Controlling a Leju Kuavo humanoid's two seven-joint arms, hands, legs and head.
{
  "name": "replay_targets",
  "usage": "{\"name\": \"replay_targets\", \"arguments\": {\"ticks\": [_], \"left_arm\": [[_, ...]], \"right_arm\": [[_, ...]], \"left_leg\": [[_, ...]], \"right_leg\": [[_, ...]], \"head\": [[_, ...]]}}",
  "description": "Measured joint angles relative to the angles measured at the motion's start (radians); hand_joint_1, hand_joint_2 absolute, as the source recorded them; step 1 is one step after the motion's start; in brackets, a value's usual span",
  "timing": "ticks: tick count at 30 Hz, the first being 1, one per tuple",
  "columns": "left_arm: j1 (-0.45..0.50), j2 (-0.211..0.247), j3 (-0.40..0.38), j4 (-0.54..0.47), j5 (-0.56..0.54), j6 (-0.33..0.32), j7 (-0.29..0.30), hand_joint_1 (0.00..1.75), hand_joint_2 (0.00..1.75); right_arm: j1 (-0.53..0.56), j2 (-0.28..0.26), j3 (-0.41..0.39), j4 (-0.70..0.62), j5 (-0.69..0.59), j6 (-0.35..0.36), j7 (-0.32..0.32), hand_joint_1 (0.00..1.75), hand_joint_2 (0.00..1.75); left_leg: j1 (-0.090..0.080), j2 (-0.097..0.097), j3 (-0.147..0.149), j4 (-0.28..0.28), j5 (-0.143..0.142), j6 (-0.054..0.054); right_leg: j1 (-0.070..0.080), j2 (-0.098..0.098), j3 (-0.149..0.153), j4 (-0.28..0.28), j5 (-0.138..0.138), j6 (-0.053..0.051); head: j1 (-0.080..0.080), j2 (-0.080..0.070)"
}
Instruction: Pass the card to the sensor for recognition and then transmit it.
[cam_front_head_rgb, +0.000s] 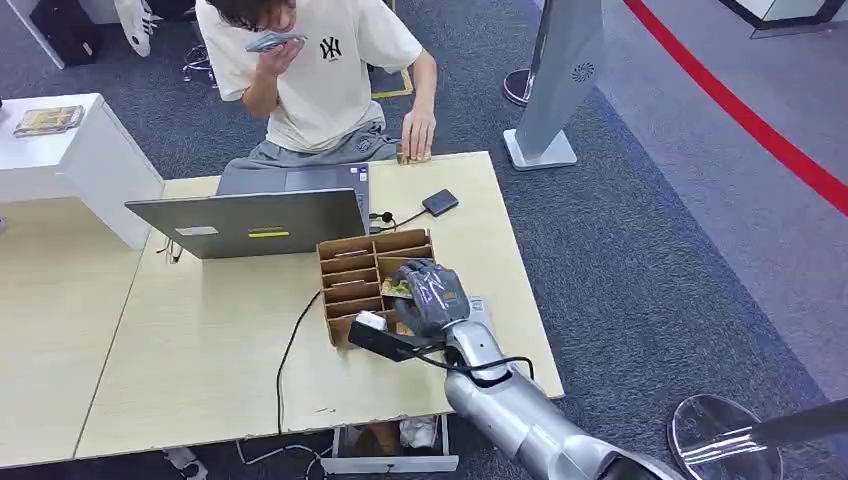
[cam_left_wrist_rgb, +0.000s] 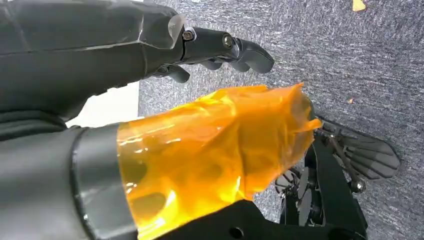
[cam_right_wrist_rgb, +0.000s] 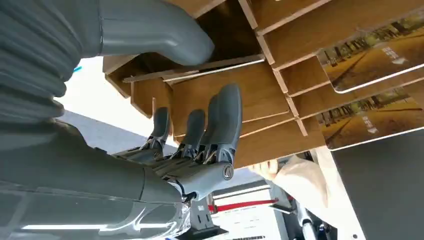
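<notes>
A brown slotted card holder stands on the light table, right of the middle. Printed cards lean in its slots, seen too as cards beside my hand. My right hand reaches into the holder's right column. Its fingers are stretched out under a thin divider and the thumb lies above it, with nothing visibly held. A small black sensor pad lies on the table behind the holder, cabled to the laptop. My left hand hangs over the carpet and holds nothing.
An open grey laptop stands left of the holder. A person in a white shirt sits at the table's far edge with a hand on it. A black cable crosses the tabletop. A white cabinet is at far left.
</notes>
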Motion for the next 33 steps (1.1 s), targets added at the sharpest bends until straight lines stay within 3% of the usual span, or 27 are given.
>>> {"name": "replay_targets", "arguments": {"ticks": [1, 3, 33], "left_arm": [[0.000, 0.000, 0.000, 0.000, 0.000, 0.000, 0.000, 0.00, 0.00], [0.000, 0.000, 0.000, 0.000, 0.000, 0.000, 0.000, 0.00, 0.00], [0.000, -0.001, 0.000, 0.000, 0.013, 0.000, -0.009, 0.00, 0.00]], "right_arm": [[0.000, 0.000, 0.000, 0.002, 0.000, 0.000, 0.000, 1.17, 1.75], [0.000, 0.001, 0.000, 0.005, 0.000, 0.000, 0.001, 1.73, 1.75], [-0.014, 0.008, -0.033, 0.015, -0.041, -0.015, -0.036, 1.75, 1.75]], "left_leg": [[0.000, 0.000, 0.000, 0.000, 0.000, 0.000], [0.000, 0.000, 0.000, 0.000, 0.000, 0.000], [0.000, 0.000, 0.000, 0.000, 0.000, 0.000]], "right_leg": [[0.000, 0.000, 0.000, 0.000, 0.000, 0.000], [0.000, 0.000, 0.000, 0.000, 0.000, 0.000], [0.000, 0.000, 0.000, 0.000, 0.000, 0.000]], "head": [[0.000, 0.000], [0.000, 0.000], [0.000, 0.000]]}}
